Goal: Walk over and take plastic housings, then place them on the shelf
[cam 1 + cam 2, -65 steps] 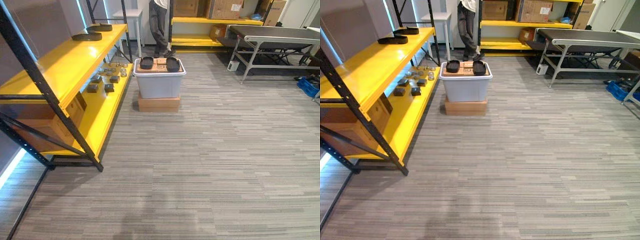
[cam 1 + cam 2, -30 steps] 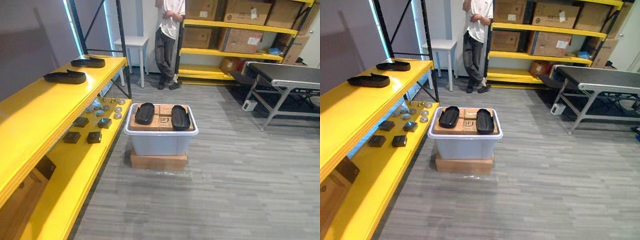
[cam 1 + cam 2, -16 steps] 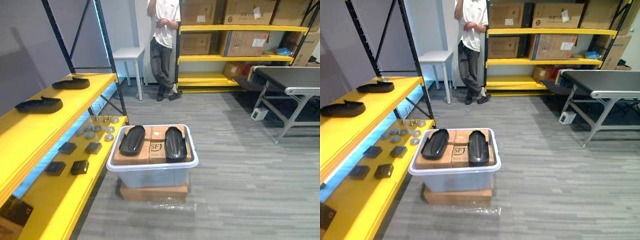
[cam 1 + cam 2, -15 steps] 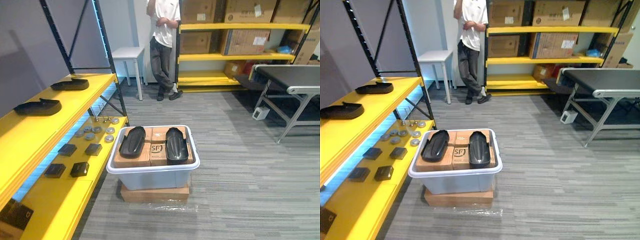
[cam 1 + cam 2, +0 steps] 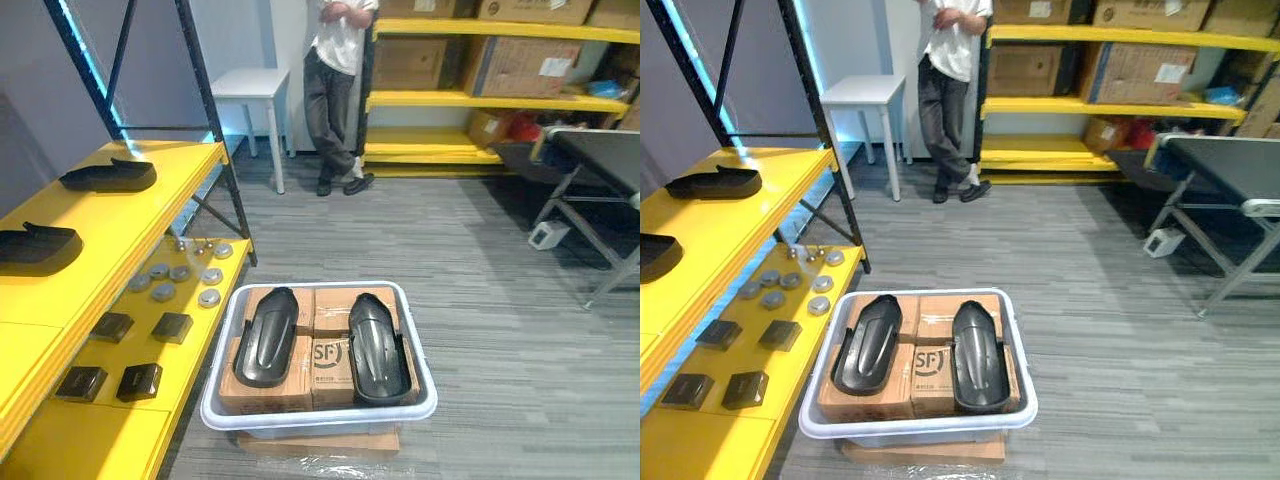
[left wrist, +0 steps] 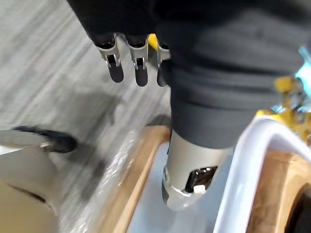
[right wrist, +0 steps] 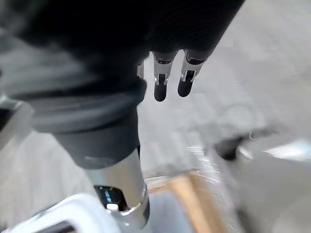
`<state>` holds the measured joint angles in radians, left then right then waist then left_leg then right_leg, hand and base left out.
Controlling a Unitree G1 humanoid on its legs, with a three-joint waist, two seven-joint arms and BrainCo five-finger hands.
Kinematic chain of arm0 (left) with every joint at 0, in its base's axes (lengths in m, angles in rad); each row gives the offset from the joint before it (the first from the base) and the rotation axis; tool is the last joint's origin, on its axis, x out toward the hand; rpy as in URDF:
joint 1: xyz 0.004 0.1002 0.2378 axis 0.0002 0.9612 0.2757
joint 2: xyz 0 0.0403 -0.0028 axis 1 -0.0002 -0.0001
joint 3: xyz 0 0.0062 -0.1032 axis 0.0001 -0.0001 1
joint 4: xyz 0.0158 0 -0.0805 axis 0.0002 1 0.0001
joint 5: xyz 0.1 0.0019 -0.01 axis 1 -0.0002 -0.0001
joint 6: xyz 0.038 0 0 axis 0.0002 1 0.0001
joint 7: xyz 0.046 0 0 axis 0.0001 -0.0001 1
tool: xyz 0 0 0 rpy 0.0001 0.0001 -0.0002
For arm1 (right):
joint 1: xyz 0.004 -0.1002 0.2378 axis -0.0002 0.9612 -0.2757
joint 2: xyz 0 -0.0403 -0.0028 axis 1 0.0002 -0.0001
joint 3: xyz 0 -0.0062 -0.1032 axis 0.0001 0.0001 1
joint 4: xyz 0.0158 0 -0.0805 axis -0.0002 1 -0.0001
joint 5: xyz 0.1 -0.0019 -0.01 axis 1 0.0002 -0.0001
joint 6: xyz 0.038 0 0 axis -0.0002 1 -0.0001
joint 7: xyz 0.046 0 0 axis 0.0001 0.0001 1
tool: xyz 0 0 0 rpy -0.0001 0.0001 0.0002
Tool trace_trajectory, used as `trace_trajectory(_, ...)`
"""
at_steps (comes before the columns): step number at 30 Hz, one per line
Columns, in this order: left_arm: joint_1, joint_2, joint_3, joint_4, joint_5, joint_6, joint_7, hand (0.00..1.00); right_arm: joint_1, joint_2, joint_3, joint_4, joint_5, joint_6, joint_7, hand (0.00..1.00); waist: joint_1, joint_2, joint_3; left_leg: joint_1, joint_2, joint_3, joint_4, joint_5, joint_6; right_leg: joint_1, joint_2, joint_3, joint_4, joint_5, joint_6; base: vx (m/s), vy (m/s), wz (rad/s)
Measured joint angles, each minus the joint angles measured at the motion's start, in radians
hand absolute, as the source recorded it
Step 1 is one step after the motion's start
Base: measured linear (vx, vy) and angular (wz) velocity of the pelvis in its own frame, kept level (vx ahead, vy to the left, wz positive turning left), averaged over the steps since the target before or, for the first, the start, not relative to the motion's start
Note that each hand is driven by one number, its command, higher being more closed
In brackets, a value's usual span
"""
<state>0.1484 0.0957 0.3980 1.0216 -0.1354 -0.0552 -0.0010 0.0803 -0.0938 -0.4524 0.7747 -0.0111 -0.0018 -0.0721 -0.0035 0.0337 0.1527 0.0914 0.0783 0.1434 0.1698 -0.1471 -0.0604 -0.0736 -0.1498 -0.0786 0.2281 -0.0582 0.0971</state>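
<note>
the left hand [image 6: 141, 68] hangs with its fingers straight and relaxed, grasping nothing. the white rim of a pale plastic bin [image 6: 242, 160] lies just beside its thumb, with the plastic-wrapped edge of a cardboard box [image 6: 138, 170] under the bin. the right hand [image 7: 160, 80] is released too, fingers straight over the grey floor, with a corner of the bin's rim close to its thumb.

ahead of both hands and apart from them, 2 plastic housings lie in the bin on top of brown cardboard cartons [image 5: 330, 352]. the left housing [image 5: 266, 337] is on the left hand's side, the right housing [image 5: 378, 347] on the right hand's side. they lie side by side, not touching. each is a long, glossy black shell, narrow and rounded at the far end, with raised edges and a shallow channel down its middle.

further out on the left hand's side stands a yellow shelf [image 5: 150, 210]. 2 more black housings [image 5: 108, 176] rest on its upper level, and small dark blocks [image 5: 172, 327] and round grey discs [image 5: 180, 272] on the lower one. well beyond the bin a person [image 5: 335, 90] stands by a white table [image 5: 250, 85].
</note>
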Motion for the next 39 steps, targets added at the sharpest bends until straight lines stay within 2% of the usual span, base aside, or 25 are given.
trace_trajectory(1,0.025,-0.018,0.002,0.001,0.001,0.001,0.004,0.0,0.019,0.0,0.036,-0.102,-0.034,-0.004,-0.008,0.0,-0.003,0.013,-0.008,0.003,0.019,0.018,0.006,0.003,-0.021,0.013,0.018,0.002,-0.029,0.001,-0.002,0.35,-0.171,-0.26)
trace_trajectory(2,0.029,-0.025,0.002,0.002,0.002,0.002,0.005,0.0,0.027,0.001,0.048,-0.144,-0.051,-0.009,-0.009,0.0,-0.004,0.01,-0.006,-0.002,0.023,0.022,0.023,0.006,-0.027,0.023,0.018,0.003,-0.044,0.002,-0.004,0.3,-0.15,-0.14)
trace_trajectory(3,0.029,-0.035,-0.006,0.003,0.003,0.002,0.003,0.0,0.041,0.0,0.064,-0.217,-0.078,-0.014,-0.013,0.0,-0.003,-0.005,0.007,-0.03,0.022,0.02,0.072,-0.01,-0.039,0.052,0.008,0.002,-0.072,0.002,-0.006,0.23,-0.101,0.06)
trace_trajectory(4,0.033,-0.038,-0.036,0.008,0.006,0.001,0.003,0.0,0.047,-0.002,0.068,-0.268,-0.096,-0.021,-0.019,0.0,-0.006,-0.008,0.009,-0.026,0.011,0.017,-0.006,-0.025,-0.063,0.074,0.003,-0.009,-0.097,0.002,-0.006,0.18,-0.076,0.14)
trace_trajectory(5,0.034,-0.042,-0.043,0.012,0.007,0.001,0.003,0.0,0.049,-0.009,0.069,-0.285,-0.104,-0.021,-0.026,0.0,-0.008,-0.006,0.009,-0.025,0.009,0.018,-0.067,-0.016,-0.058,0.081,0.004,-0.016,-0.105,0.002,-0.006,0.11,-0.001,0.08)
trace_trajectory(6,0.037,-0.047,-0.061,0.015,0.018,0.0,0.006,0.0,0.042,-0.022,0.076,-0.299,-0.128,-0.023,-0.038,0.0,-0.004,0.004,0.015,-0.023,0.011,0.022,-0.133,0.081,-0.003,0.089,0.017,-0.017,-0.116,0.001,-0.005,0.13,0.089,-0.09)
trace_trajectory(7,0.036,-0.041,-0.067,0.016,0.021,-0.001,0.015,0.0,0.036,-0.012,0.091,-0.327,-0.15,-0.023,-0.055,0.0,0.008,-0.011,0.021,-0.019,0.004,0.028,-0.128,0.079,-0.004,0.095,0.011,-0.018,-0.125,0.0,-0.001,0.11,0.09,-0.1)
trace_trajectory(9,0.034,-0.021,-0.099,0.005,0.024,-0.002,0.018,0.0,0.048,0.007,0.133,-0.408,-0.188,-0.028,-0.071,0.0,0.01,-0.028,0.032,-0.031,-0.012,0.02,-0.126,0.078,-0.003,0.094,-0.006,-0.023,-0.133,0.001,0.0,0.12,0.099,0.11)
trace_trajectory(12,0.006,-0.016,-0.118,-0.004,0.037,-0.005,0.028,0.0,0.007,0.026,0.182,-0.47,-0.249,-0.037,-0.11,0.0,0.019,-0.029,0.082,-0.062,-0.025,0.013,-0.089,0.071,0.008,0.092,-0.022,-0.046,-0.134,0.004,0.005,0.05,0.062,0.18)
trace_trajectory(15,-0.03,-0.009,-0.151,-0.032,0.038,-0.013,0.048,0.0,-0.115,0.027,0.2,-0.483,-0.275,-0.037,-0.169,0.0,0.021,-0.026,0.152,-0.139,-0.02,-0.012,-0.015,0.05,0.015,0.062,-0.025,-0.068,-0.131,0.005,0.005,-0.02,0.014,0.24)
trace_trajectory(19,-0.086,0.0,-0.192,-0.046,0.015,-0.02,0.079,0.0,-0.293,0.0,0.2,-0.48,-0.293,-0.032,-0.262,0.0,0.046,-0.013,0.234,-0.224,-0.007,-0.028,0.054,0.032,0.02,0.013,-0.019,-0.071,-0.128,0.006,0.005,-0.06,0.027,0.06)
trace_trajectory(23,-0.112,0.01,-0.231,-0.047,-0.01,-0.023,0.091,0.0,-0.391,-0.034,0.2,-0.464,-0.294,-0.008,-0.318,0.0,0.055,-0.001,0.267,-0.289,-0.005,-0.038,0.09,0.027,0.022,-0.047,-0.019,-0.072,-0.096,0.006,0.005,-0.06,0.047,0.07)
trace_trajectory(25,-0.123,0.014,-0.247,-0.047,-0.031,-0.026,0.102,0.0,-0.418,-0.043,0.2,-0.422,-0.296,0.013,-0.343,0.0,0.07,0.0,0.27,-0.322,-0.003,-0.038,0.117,0.017,0.024,-0.069,-0.017,-0.07,-0.089,0.006,0.005,-0.04,0.05,-0.01)
trace_trajectory(28,-0.139,0.017,-0.261,-0.043,-0.04,-0.03,0.113,0.0,-0.433,-0.048,0.207,-0.389,-0.296,0.031,-0.35,0.0,0.072,0.005,0.281,-0.359,0.0,-0.044,0.153,0.006,0.029,-0.098,-0.016,-0.071,-0.066,0.005,0.005,-0.06,0.039,0.03)
trace_trajectory(35,-0.168,0.022,-0.264,-0.041,-0.06,-0.031,0.127,0.0,-0.342,-0.026,0.274,-0.392,-0.309,0.033,-0.325,0.0,0.069,0.003,0.301,-0.422,0.01,-0.06,0.229,-0.021,0.032,-0.158,-0.013,-0.07,0.011,-0.017,0.002,-0.08,0.019,0.02)
trace_trajectory(36,-0.17,0.024,-0.264,-0.041,-0.061,-0.03,0.127,0.0,-0.32,-0.017,0.278,-0.392,-0.317,0.033,-0.316,1.0,0.069,0.0,0.304,-0.423,0.01,-0.061,0.235,-0.028,0.035,-0.162,-0.015,-0.069,0.024,-0.028,0.004,-0.11,-0.013,0.01)
trace_trajectory(39,-0.184,0.027,-0.264,-0.041,-0.061,-0.031,0.127,0.0,-0.298,-0.005,0.284,-0.36,-0.335,0.033,-0.298,1.0,0.066,-0.001,0.307,-0.472,0.013,-0.065,0.281,-0.04,0.036,-0.213,-0.017,-0.069,0.079,-0.053,0.006,-0.14,-0.014,0.01)
